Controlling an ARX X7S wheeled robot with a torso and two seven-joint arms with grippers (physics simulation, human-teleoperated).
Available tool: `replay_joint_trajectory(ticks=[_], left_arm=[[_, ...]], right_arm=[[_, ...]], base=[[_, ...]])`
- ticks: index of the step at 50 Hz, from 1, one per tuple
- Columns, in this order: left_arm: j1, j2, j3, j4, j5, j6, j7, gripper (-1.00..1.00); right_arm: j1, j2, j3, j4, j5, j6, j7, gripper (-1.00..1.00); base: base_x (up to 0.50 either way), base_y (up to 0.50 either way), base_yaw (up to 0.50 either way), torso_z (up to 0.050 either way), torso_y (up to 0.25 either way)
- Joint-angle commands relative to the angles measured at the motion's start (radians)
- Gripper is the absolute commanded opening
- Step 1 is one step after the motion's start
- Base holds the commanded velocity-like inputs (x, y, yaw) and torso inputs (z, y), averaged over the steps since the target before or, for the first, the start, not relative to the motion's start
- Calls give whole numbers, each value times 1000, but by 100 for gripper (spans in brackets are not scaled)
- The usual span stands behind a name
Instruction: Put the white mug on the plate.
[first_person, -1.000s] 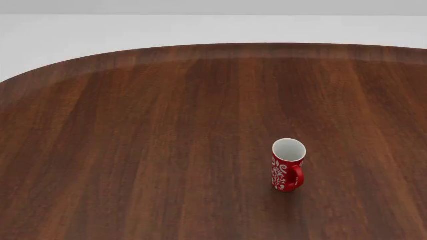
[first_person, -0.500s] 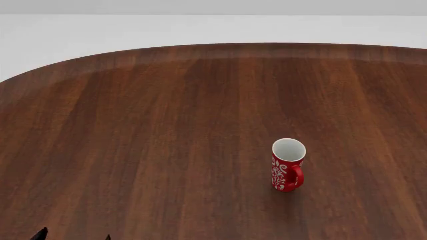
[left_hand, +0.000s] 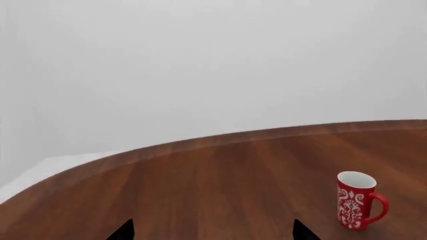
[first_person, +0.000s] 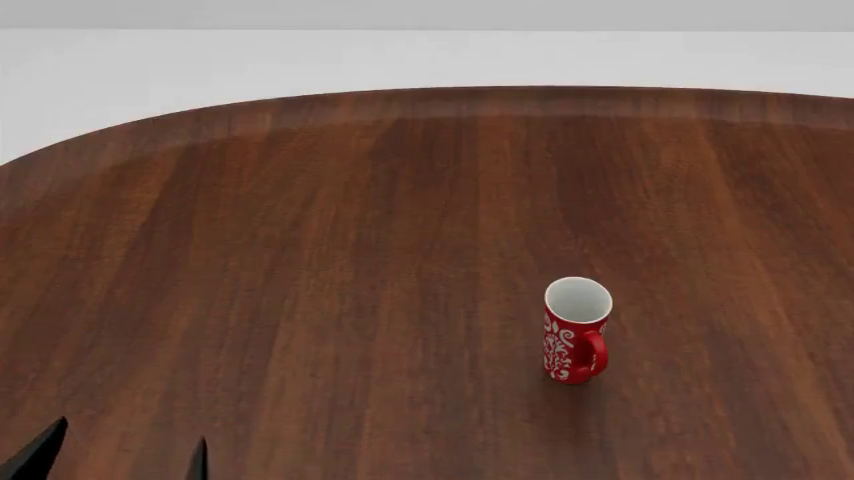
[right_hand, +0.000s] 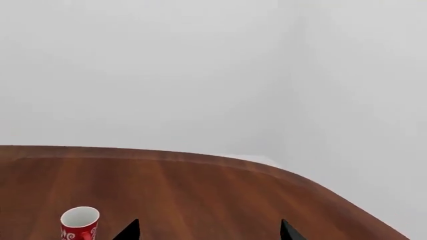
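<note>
The white mug and the plate are out of view in every frame. Only a slim red mug with white swirls (first_person: 577, 330) stands on the wooden table, right of centre; it also shows in the left wrist view (left_hand: 357, 207) and the right wrist view (right_hand: 79, 224). My left gripper (first_person: 118, 455) shows as two black fingertips at the head view's bottom left, spread wide and empty; in its wrist view (left_hand: 212, 231) the tips stand far apart. My right gripper (right_hand: 208, 231) is open and empty, and is not in the head view.
The dark wooden table (first_person: 334, 250) has a rounded far edge (first_person: 441, 95) with a pale floor and wall beyond. The red mug is the only object on it.
My left gripper's fingertips have risen into the head view's bottom left corner, higher than half a second ago. The red mug has not moved.
</note>
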Motion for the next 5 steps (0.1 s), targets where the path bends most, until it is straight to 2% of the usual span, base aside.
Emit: replay_joint_trajectory(ticks=[1,5], left_arm=[[-19,-22,7,80,5,-72,-20,100],[-29,-29,11,108,5,-100,-25,100]], right_arm=[[-23,248,-62,-14,106,-130,209,100],[-27,347,-103,-13,125,-184,284,100]], base=[[0,0,0,0,0],[0,0,0,0,0]])
